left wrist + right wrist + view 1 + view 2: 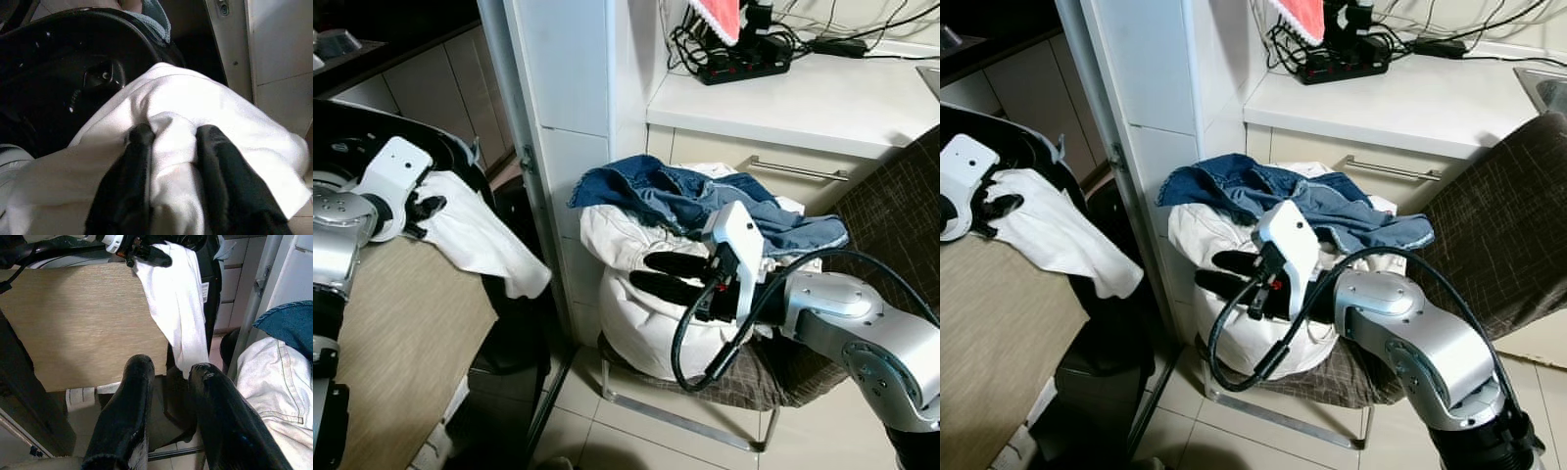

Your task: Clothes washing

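My left gripper (426,211) is shut on a white cloth (480,240) at the upper left. It holds the cloth over the black rim of the washing machine (372,122), and the loose end hangs down the side. The left wrist view shows the cloth (205,98) bunched between both fingers (139,147). My right gripper (641,272) is open with nothing between its fingers. It hovers in front of a pile on a chair: a white garment (626,313) with blue jeans (675,196) on top.
A beige wood-grain panel (401,333) lies below the left arm. A white pillar (568,98) stands between washer and chair. The chair's brown backrest (891,215) is on the right. Behind it is a white counter (822,98) with a power strip (744,59) and cables.
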Controlling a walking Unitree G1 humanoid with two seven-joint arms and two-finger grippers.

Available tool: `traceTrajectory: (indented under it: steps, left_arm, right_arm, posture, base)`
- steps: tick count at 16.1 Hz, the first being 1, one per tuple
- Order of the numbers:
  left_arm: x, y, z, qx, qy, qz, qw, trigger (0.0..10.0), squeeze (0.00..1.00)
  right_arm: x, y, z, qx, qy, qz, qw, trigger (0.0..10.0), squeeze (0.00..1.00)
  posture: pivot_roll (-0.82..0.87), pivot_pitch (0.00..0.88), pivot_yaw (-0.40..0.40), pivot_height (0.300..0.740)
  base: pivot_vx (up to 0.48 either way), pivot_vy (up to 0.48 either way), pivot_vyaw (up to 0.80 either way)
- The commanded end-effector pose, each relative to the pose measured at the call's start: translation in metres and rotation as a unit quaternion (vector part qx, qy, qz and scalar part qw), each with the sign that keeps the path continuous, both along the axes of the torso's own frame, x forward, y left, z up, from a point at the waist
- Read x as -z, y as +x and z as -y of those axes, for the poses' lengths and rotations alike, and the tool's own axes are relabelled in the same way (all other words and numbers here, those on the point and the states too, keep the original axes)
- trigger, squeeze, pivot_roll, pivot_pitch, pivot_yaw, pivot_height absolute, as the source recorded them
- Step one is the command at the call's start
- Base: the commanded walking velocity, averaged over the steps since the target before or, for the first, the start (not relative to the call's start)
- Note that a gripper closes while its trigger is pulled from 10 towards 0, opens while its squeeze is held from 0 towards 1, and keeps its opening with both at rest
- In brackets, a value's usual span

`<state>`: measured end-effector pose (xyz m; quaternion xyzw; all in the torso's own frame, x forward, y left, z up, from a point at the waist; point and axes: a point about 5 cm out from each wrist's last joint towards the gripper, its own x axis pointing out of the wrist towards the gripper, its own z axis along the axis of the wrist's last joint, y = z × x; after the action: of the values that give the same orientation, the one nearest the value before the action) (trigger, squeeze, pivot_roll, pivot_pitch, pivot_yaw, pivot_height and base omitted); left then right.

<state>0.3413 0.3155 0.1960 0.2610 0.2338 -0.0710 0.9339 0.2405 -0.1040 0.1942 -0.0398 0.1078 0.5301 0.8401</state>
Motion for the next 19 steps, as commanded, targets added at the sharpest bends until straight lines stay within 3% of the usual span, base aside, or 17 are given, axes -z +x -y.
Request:
traceTrajectory:
  steps: [1, 5, 10, 11, 13, 14, 15, 17, 18, 19]
  left_arm:
    - [0.000, -0.002, -0.005, -0.009, -0.003, -0.010, 1.000, 0.0, 0.00]
    - [-0.004, -0.003, -0.012, -0.033, 0.007, 0.005, 0.999, 0.0, 0.00]
    - [-0.023, -0.007, -0.043, -0.127, 0.058, 0.066, 0.988, 0.0, 0.00]
    - [-0.032, -0.011, -0.054, -0.154, 0.086, 0.086, 0.981, 0.0, 0.00]
    - [-0.058, -0.022, -0.082, -0.213, 0.170, 0.135, 0.953, 0.0, 0.00]
    - [-0.082, -0.035, -0.102, -0.253, 0.234, 0.170, 0.923, 0.0, 0.00]
    - [-0.088, -0.039, -0.107, -0.263, 0.255, 0.177, 0.914, 0.0, 0.00]
    - [-0.115, -0.060, -0.131, -0.307, 0.343, 0.192, 0.867, 0.0, 0.00]
    - [-0.119, -0.068, -0.140, -0.322, 0.365, 0.184, 0.854, 0.0, 0.00]
    - [-0.107, -0.069, -0.143, -0.319, 0.355, 0.153, 0.865, 0.0, 0.00]
  right_arm:
    - [-0.003, -0.002, 0.000, -0.006, -0.004, 0.004, 1.000, 10.0, 0.00]
    - [-0.003, -0.002, 0.000, -0.006, -0.006, 0.005, 1.000, 10.0, 0.00]
    - [-0.003, -0.002, 0.000, -0.007, -0.007, 0.006, 1.000, 10.0, 0.00]
    - [-0.003, -0.002, -0.001, -0.007, -0.007, 0.006, 1.000, 10.0, 0.00]
    - [-0.003, -0.001, 0.000, -0.007, -0.007, 0.007, 1.000, 10.0, 0.00]
    - [-0.004, -0.001, 0.000, -0.006, -0.007, 0.009, 1.000, 10.0, 0.00]
    - [-0.004, -0.001, 0.000, -0.006, -0.006, 0.009, 1.000, 10.0, 0.00]
    - [-0.006, 0.001, -0.001, -0.007, -0.004, 0.013, 1.000, 10.0, 0.00]
    - [-0.006, 0.001, -0.001, -0.007, -0.004, 0.014, 1.000, 10.0, 0.00]
    - [-0.007, 0.001, -0.002, -0.010, -0.003, 0.016, 1.000, 10.0, 0.00]
  posture:
    - [-0.07, 0.000, 0.043, 0.740]
    - [-0.07, 0.000, 0.042, 0.740]
    - [-0.07, 0.000, 0.042, 0.740]
    - [-0.07, 0.000, 0.042, 0.740]
    - [-0.07, 0.000, 0.042, 0.740]
    - [-0.07, 0.000, 0.041, 0.740]
    - [-0.07, 0.000, 0.041, 0.740]
    - [-0.06, 0.000, 0.035, 0.740]
    - [-0.06, 0.000, 0.035, 0.740]
    - [-0.05, 0.000, 0.031, 0.740]
  base:
    - [0.000, 0.000, 0.00]
    - [0.000, 0.000, 0.00]
    - [0.000, 0.000, 0.00]
    - [0.000, 0.000, 0.00]
    - [0.000, 0.000, 0.00]
    - [0.000, 0.000, 0.00]
    - [0.000, 0.000, 0.00]
    - [0.000, 0.000, 0.00]
    - [0.000, 0.000, 0.00]
    - [0.000, 0.000, 0.00]
